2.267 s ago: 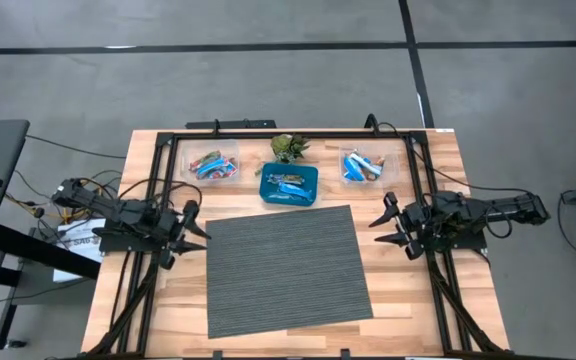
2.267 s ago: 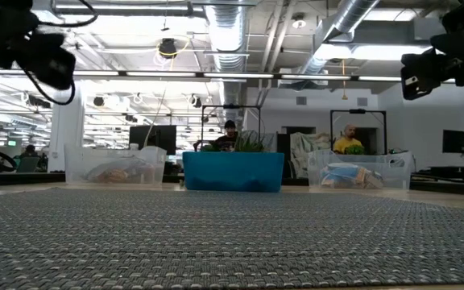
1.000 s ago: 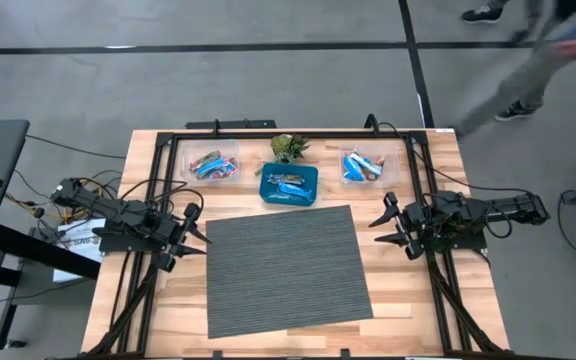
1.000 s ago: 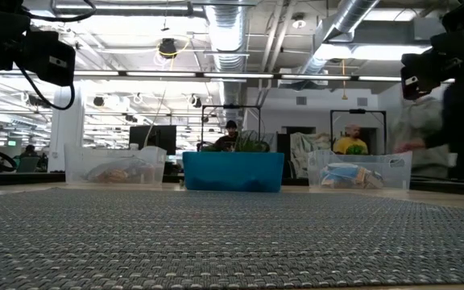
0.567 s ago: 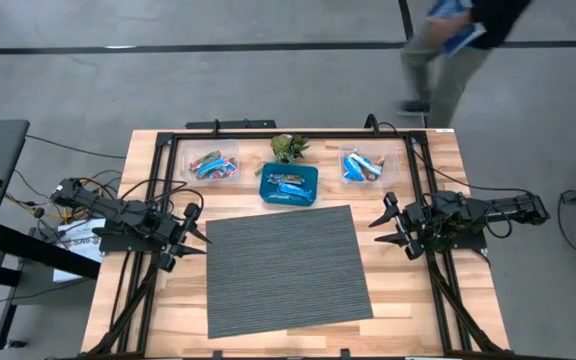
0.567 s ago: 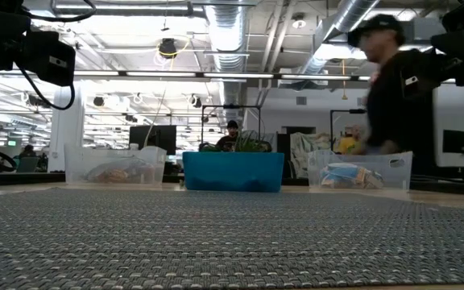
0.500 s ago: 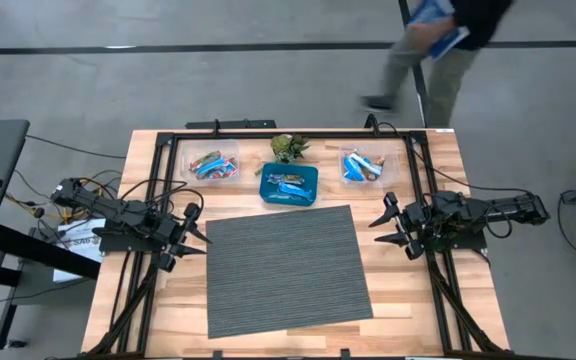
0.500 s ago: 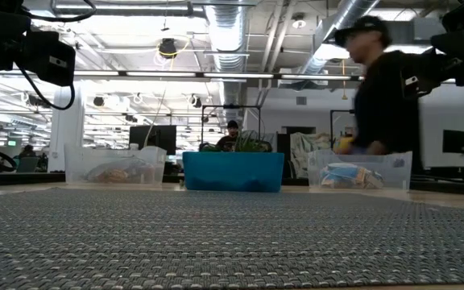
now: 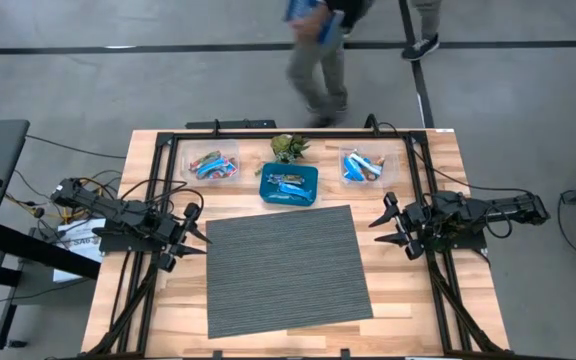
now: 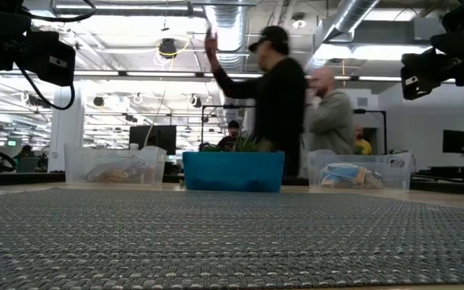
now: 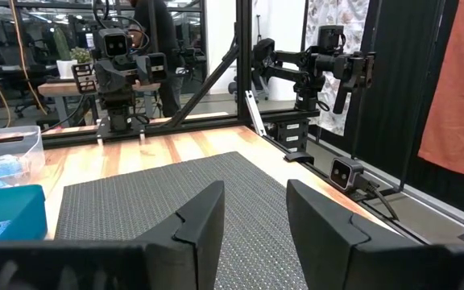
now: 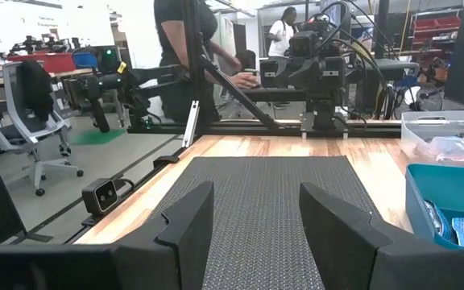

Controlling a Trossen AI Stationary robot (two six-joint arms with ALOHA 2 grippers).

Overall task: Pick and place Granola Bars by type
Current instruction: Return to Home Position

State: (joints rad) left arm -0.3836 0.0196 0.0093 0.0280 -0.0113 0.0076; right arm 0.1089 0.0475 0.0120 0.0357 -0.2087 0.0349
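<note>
The granola bars [image 9: 288, 184] lie heaped in the blue square dish [image 9: 289, 198] at the mat's far edge; more bars sit in a clear bin on the far left [image 9: 213, 165] and a clear bin on the far right [image 9: 362, 165]. My left gripper [image 9: 198, 230] hovers open beside the mat's left edge, above the table. My right gripper [image 9: 382, 229] hovers open beside the mat's right edge. Both point inward over the mat. In the wrist views the left gripper [image 11: 254, 213] and the right gripper [image 12: 254, 211] show empty gaps.
A grey woven mat [image 9: 286, 270] covers the table's middle. A small green plant [image 9: 288, 147] stands behind the dish. A black frame [image 9: 298, 131] runs round the table. Two people [image 10: 284, 105] stand just beyond the far edge.
My left gripper has turned slightly, my right arm has kept still and the bars lie as before. A person has walked along the far side of the table from right to left and now stands behind the dish with one arm raised; a second person has come into view beside them.
</note>
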